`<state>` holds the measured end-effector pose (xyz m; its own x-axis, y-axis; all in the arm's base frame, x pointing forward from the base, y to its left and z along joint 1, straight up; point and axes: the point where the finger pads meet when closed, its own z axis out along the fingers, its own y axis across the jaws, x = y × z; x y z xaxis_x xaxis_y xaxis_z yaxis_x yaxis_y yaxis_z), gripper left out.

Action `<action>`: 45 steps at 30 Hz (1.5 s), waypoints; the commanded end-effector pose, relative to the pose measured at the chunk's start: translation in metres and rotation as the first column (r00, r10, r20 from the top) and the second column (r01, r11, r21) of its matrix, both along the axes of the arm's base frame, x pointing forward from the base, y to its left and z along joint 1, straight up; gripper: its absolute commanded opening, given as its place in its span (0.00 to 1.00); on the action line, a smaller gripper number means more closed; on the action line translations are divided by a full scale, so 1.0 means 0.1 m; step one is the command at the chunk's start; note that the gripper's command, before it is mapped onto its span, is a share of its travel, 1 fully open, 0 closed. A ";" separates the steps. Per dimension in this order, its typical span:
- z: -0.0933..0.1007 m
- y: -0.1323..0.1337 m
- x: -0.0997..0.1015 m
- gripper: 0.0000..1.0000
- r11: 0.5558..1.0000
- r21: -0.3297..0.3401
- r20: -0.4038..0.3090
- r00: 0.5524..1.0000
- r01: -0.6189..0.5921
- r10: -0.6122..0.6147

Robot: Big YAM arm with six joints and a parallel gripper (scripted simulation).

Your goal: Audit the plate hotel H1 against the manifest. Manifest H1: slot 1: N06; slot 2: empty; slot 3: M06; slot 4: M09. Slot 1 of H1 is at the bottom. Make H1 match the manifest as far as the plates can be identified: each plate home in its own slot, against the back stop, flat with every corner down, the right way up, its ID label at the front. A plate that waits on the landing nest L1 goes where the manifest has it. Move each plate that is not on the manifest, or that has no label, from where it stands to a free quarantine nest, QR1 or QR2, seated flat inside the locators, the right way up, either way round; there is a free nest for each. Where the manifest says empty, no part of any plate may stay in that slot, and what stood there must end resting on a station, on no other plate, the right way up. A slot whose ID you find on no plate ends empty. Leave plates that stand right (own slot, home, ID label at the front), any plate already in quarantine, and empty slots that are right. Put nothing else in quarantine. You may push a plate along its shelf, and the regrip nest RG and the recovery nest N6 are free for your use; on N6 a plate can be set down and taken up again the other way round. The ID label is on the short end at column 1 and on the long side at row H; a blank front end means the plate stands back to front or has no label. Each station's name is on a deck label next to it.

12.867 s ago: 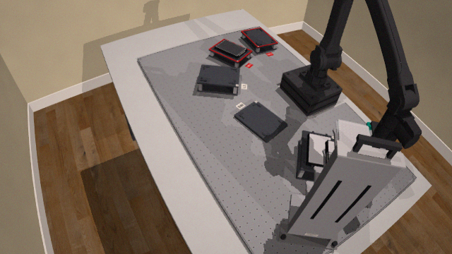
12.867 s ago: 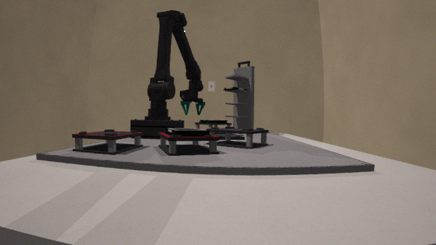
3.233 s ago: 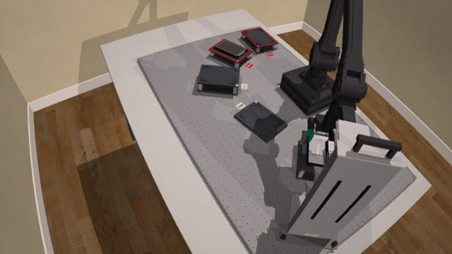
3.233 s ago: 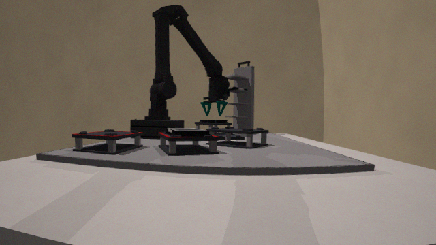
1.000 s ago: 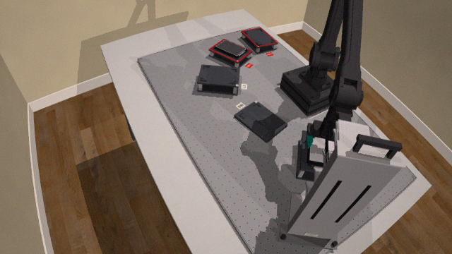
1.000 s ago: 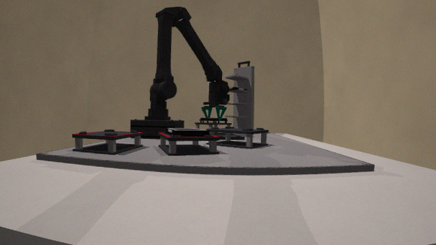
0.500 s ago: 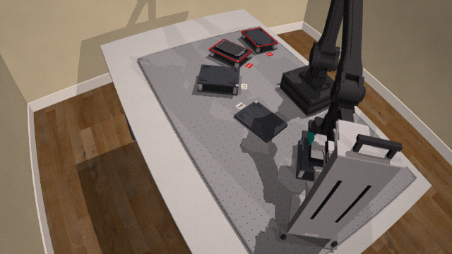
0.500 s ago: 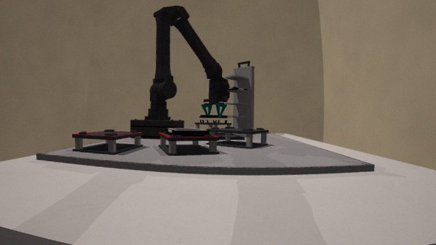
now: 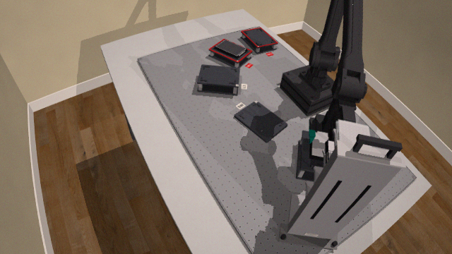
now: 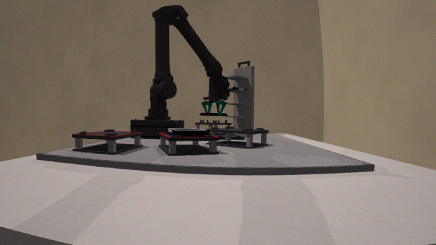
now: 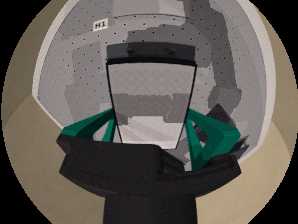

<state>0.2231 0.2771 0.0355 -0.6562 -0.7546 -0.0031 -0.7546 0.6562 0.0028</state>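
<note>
My gripper hangs in front of the grey plate hotel H1, about level with its lowest shelf. In the wrist view its green fingers stand wide on the long sides of a dark-rimmed plate. From the side, this plate is a thin dark line at the fingertips, a little above the locators of the landing nest. I cannot read its label. The hotel's slots are hidden from above. The H1 deck label lies beyond the plate.
Two red-rimmed quarantine nests stand at the far end: one carries a dark plate, the other is bare. A raised dark nest and a low flat nest are mid-deck. The arm's base stands to the right.
</note>
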 end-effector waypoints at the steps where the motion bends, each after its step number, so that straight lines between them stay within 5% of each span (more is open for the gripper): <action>1: 0.26 0.19 0.17 0.86 0.999 0.050 0.040 0.999 0.010 -0.012; 3: 0.26 0.19 0.17 0.86 0.999 0.050 0.040 0.999 0.010 -0.012; 4: 0.09 0.07 0.07 0.86 1.000 0.009 0.008 1.000 0.011 -0.011; 8: 0.34 0.19 0.17 0.86 0.998 0.056 0.045 0.999 0.009 -0.012; 14: 0.28 0.09 0.10 0.86 1.000 0.027 0.022 1.000 0.010 -0.011; 20: 0.43 0.18 0.17 0.86 0.999 0.053 0.043 0.999 0.009 -0.012; 21: 0.27 0.10 0.11 0.86 1.000 0.017 0.014 1.000 0.011 -0.011; 25: 0.50 0.18 0.17 0.86 0.998 0.056 0.045 0.999 0.009 -0.012; 30: 0.46 0.15 0.15 0.86 0.999 0.037 0.030 0.999 0.010 -0.011; 35: 0.70 0.17 0.17 0.86 0.998 0.059 0.047 0.999 0.009 -0.012; 40: 0.64 0.13 0.13 0.86 1.000 0.028 0.022 1.000 0.010 -0.011; 45: 0.92 0.16 0.16 0.86 0.998 0.060 0.048 0.999 0.009 -0.012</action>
<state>0.2227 0.2766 0.0934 -0.6562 -0.7546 -0.0040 -0.7546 0.6561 0.0028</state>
